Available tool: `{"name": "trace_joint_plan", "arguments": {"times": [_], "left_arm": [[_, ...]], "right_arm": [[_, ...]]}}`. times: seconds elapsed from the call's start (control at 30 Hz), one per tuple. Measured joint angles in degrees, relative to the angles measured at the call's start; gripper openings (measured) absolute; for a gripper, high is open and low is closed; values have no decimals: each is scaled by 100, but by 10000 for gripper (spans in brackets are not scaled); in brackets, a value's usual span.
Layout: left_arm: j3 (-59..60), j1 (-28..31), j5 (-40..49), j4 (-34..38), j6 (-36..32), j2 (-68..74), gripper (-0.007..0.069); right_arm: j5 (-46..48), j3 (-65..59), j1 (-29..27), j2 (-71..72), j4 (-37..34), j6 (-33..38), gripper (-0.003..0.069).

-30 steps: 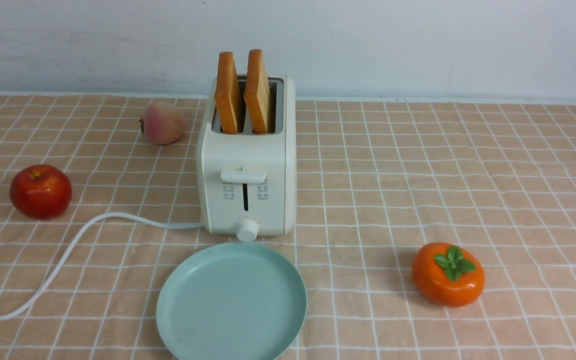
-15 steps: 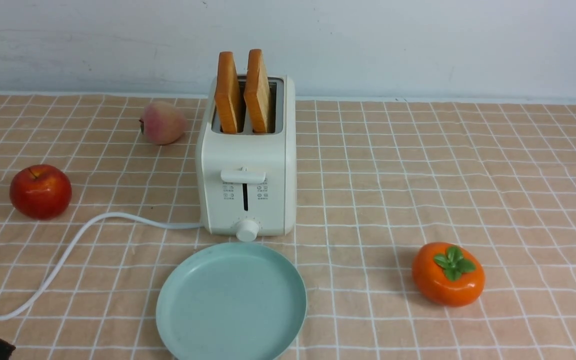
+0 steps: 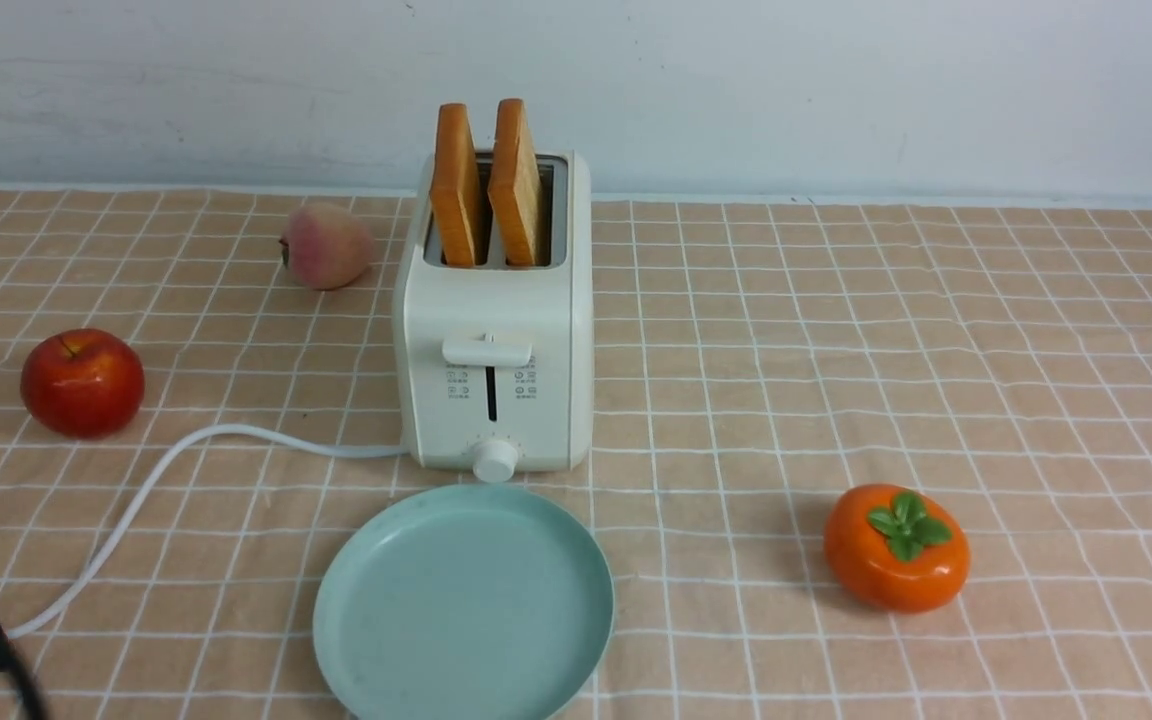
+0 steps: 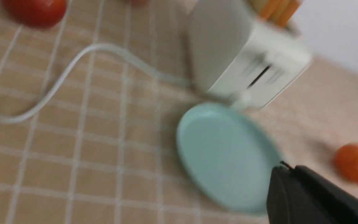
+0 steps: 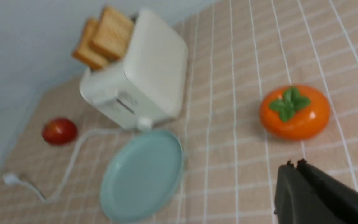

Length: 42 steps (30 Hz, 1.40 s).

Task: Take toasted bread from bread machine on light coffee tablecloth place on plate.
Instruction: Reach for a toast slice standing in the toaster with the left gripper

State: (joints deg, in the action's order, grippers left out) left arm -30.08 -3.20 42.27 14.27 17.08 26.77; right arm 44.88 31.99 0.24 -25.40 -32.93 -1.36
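Both grippers are closed, gripping nothing. Toasted bread (image 3: 517,190) is judged light, stiff, crumbly; each slice is best gripped gently across its protruding faces.

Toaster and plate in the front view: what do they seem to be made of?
Toaster: probably smooth plastic, satin cream-white, judging by soft highlights on its rounded edges. Plate: pale green with a soft, even sheen; could be plastic or glazed ceramic.

Red apple (image 4: 37,11); pale-green plate (image 4: 225,155)
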Motion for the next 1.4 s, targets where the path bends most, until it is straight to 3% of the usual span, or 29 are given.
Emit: {"name": "trace_joint_plan", "arguments": {"times": [0.1,0.23,0.6,0.87,1.13,1.2,1.4], "left_arm": [[-477,0,754,-597,370,1211,-14],[-894,0,808,-573,224,2098,-14],[-3299,0,502,269,-262,4319,-14],[-4633,0,134,1324,-1283,5555,-2],[-5462,-55,-183,2404,-2485,6722,167],[-5661,-206,-335,2509,-2935,7021,272],[-5792,-531,-792,2568,-3131,7387,428]], "right_arm": [[1086,523,0,-1135,388,136,-16],[1532,605,0,-1889,470,181,-8],[1137,610,0,-2048,312,322,5],[1019,610,0,-2048,207,322,17],[901,610,0,-2048,22,322,31],[880,605,0,-2048,-76,322,36],[768,326,0,-2048,-241,316,46]]}}
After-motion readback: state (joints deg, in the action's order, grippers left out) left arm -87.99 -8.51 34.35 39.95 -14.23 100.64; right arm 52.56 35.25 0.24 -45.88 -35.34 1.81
